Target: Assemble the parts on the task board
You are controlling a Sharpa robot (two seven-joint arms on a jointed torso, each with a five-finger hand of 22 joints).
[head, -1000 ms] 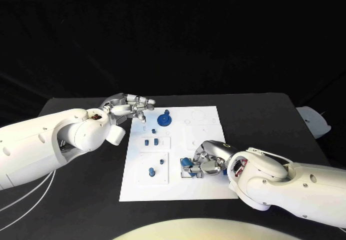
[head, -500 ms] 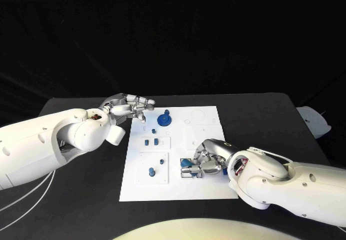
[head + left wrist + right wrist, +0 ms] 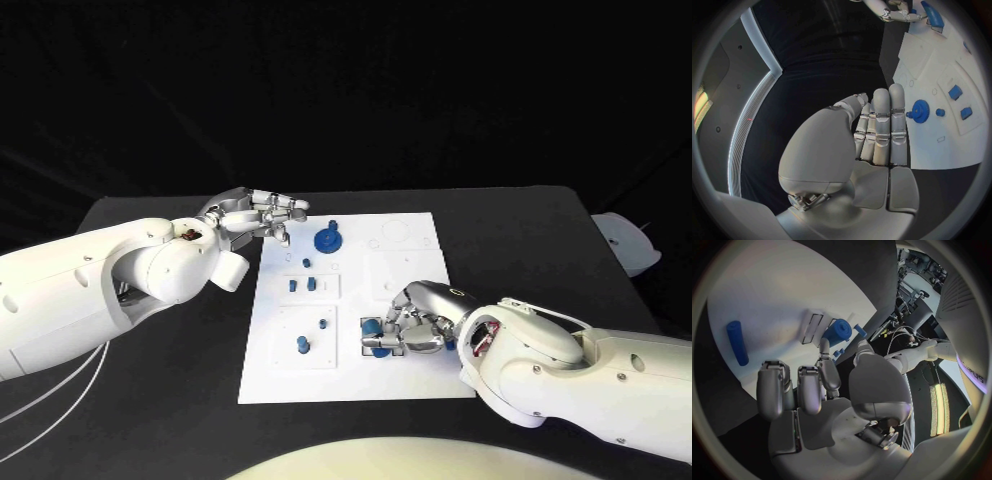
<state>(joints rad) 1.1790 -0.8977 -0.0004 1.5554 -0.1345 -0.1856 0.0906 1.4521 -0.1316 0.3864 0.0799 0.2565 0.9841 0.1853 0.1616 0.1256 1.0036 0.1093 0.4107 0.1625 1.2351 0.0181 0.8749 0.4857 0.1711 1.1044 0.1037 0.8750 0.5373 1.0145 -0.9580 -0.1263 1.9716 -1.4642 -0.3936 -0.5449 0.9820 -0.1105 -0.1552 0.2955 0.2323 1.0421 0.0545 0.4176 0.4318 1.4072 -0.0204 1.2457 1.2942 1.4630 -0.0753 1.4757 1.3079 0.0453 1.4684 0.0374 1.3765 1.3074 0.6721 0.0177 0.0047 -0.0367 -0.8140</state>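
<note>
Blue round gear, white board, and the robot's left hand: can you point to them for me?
Blue round gear [image 3: 330, 240], head view, middle of its disc.
White board [image 3: 411, 385], head view, bare near corner.
Left hand [image 3: 264, 213], head view, middle of the silver hand.

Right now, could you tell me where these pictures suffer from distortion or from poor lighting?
Head view: the task board is evenly lit and its edges run straight, with black surroundings. Left wrist view: fisheye bends the board's edge beside the left robot hand. Right wrist view: the same bending behind the right robot hand.
</note>
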